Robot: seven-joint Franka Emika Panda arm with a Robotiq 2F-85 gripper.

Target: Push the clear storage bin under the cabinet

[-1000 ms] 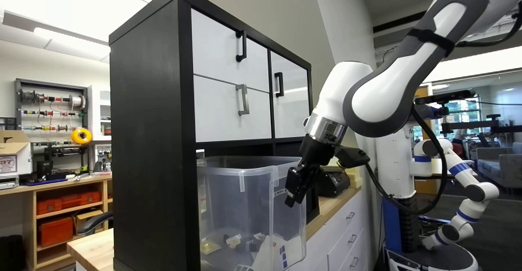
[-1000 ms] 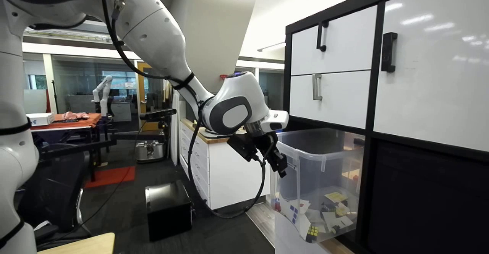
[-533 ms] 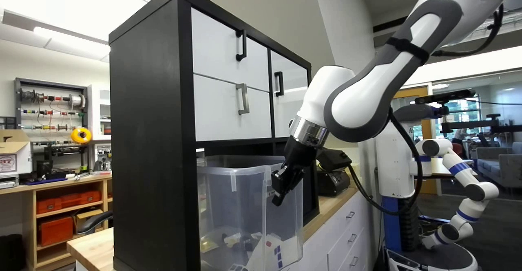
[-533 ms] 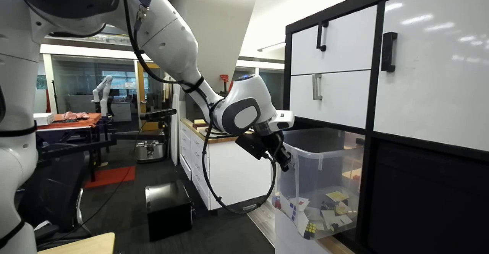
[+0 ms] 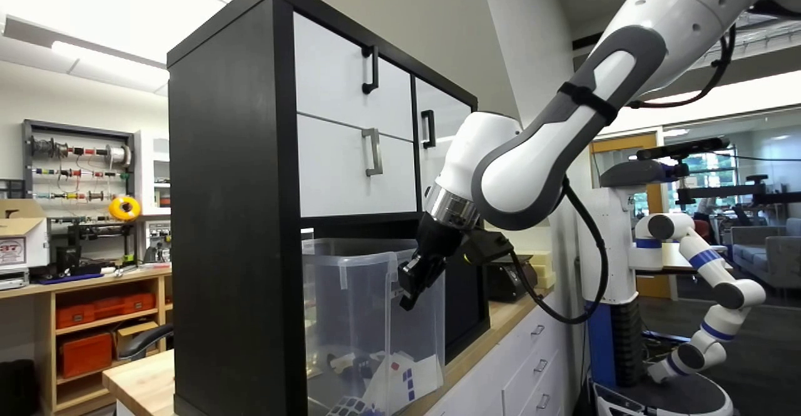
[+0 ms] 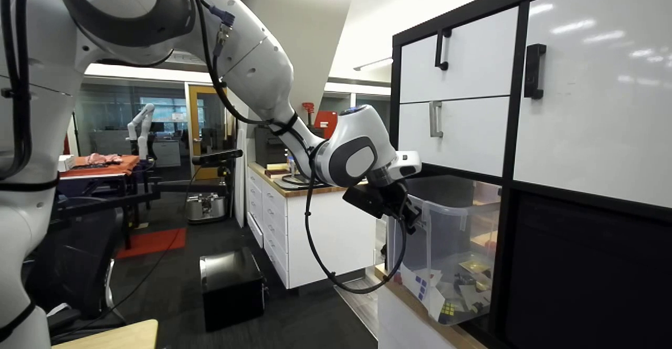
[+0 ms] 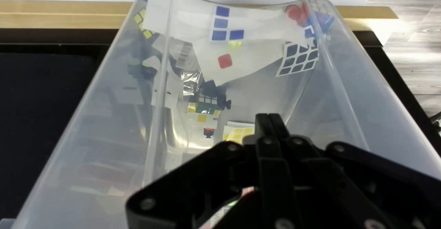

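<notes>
Moved since half a second ago: your arm and, with it, the clear storage bin, which now sits deeper in the open lower bay of the black-framed cabinet in both exterior views. Your gripper has its fingers pressed together, nothing held between them; it looks to be against the bin's front wall just below the rim, though the exact contact spot is unclear. The wrist view shows loose papers lying inside the bin. Progress, as far as can be judged: the push is well under way but not finished. Part of the bin is beneath the white drawers, while its front stands out past the cabinet's frame. What seems left is more straight pushing until that front is inside, then backing your arm away
</notes>
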